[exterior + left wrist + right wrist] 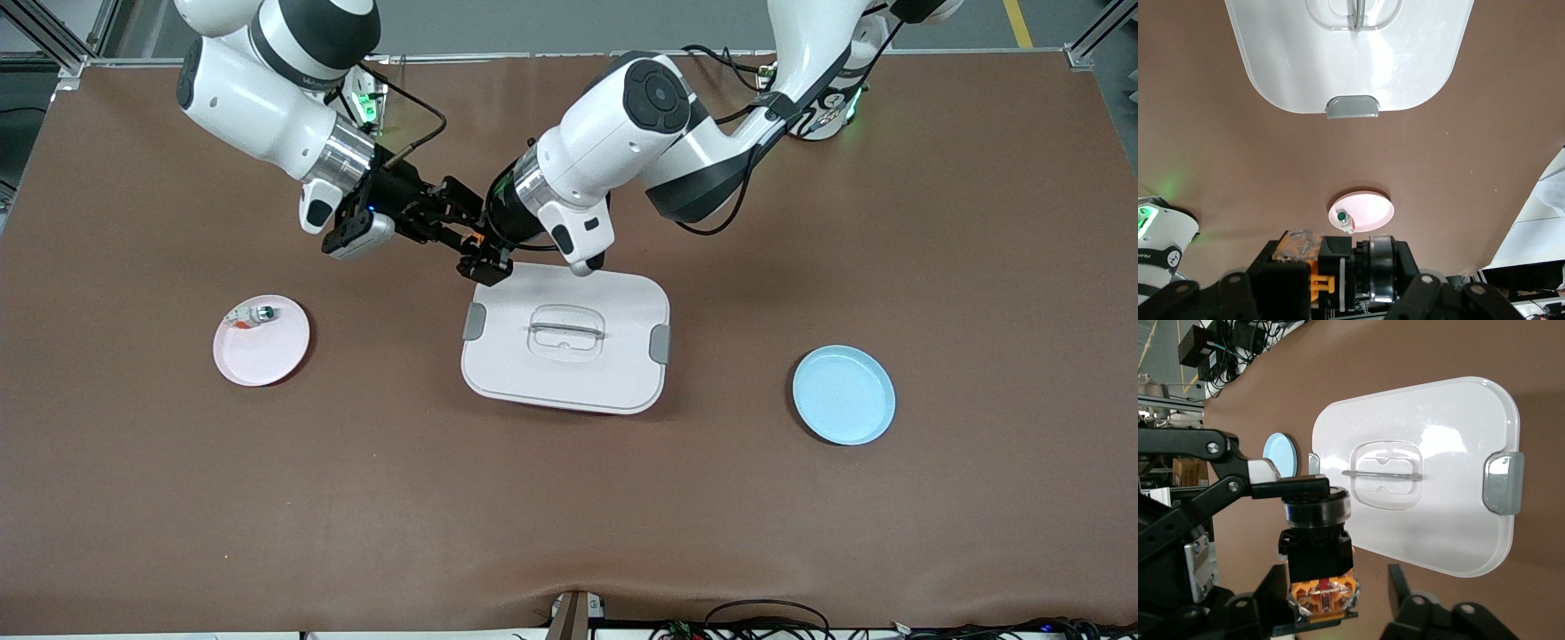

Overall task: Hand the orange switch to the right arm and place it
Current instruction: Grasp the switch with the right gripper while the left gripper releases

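The right gripper (pixel 449 227) meets the left gripper (pixel 487 258) in the air by the white lid's (pixel 569 342) edge. The left gripper clamps the orange switch (pixel 1317 550), its long axis toward the right gripper, whose fingers stand apart around its orange end.

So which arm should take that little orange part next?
The right, probably: the right gripper has its fingers around the orange switch, which the left gripper holds over the table beside the white box.
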Controlling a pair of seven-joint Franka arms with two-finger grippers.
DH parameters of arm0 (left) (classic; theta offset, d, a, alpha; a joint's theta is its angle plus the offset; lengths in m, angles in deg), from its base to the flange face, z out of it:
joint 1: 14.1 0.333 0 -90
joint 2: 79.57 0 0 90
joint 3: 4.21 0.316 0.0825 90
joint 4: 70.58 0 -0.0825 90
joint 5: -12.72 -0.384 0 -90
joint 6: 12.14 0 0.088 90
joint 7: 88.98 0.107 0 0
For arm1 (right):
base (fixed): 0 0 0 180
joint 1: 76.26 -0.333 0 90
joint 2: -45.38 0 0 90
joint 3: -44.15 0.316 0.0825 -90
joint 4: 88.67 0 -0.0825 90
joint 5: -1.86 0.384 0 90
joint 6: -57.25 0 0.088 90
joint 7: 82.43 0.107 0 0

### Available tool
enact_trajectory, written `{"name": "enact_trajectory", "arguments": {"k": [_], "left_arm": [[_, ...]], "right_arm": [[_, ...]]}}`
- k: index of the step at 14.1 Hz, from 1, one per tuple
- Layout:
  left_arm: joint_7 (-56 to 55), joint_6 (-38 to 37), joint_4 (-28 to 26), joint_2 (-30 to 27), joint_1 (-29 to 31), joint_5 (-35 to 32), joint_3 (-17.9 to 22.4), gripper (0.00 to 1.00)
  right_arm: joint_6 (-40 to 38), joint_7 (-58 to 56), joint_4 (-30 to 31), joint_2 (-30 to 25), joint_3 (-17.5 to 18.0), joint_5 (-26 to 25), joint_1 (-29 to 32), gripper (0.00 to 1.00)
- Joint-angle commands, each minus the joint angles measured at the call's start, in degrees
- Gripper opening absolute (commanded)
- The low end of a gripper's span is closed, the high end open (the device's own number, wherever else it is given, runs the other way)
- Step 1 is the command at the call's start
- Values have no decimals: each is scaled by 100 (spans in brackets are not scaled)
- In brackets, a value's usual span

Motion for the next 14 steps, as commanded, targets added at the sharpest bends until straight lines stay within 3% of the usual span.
{"name": "enact_trajectory", "arguments": {"k": [1, 4, 6, 7, 8, 9, 12, 14], "left_arm": [[-37, 19, 160, 76, -82, 74, 49, 0], [-37, 19, 160, 85, -81, 74, 58, 0], [-37, 28, 160, 102, -81, 83, 58, 0], [-37, 19, 160, 120, -81, 83, 58, 11], [-29, 19, 160, 120, -81, 74, 58, 45], [-2, 19, 160, 120, -81, 48, 58, 99], [7, -51, 160, 41, -47, 30, 111, 100], [7, -182, 160, 15, -11, 13, 154, 100]], "right_arm": [[31, -318, -106, 106, -60, 119, -76, 38], [22, -319, -123, 106, -60, 119, -85, 0], [-4, -318, -132, 106, -60, 119, -76, 0], [-4, -318, -141, 106, -60, 119, -85, 0], [-4, -353, -141, 106, -60, 119, -85, 0], [-13, -371, -141, 106, -60, 119, -85, 0], [-83, -781, -246, 132, -69, -82, -50, 0], [-407, -1658, -281, 176, -113, -564, 73, 0]]}}
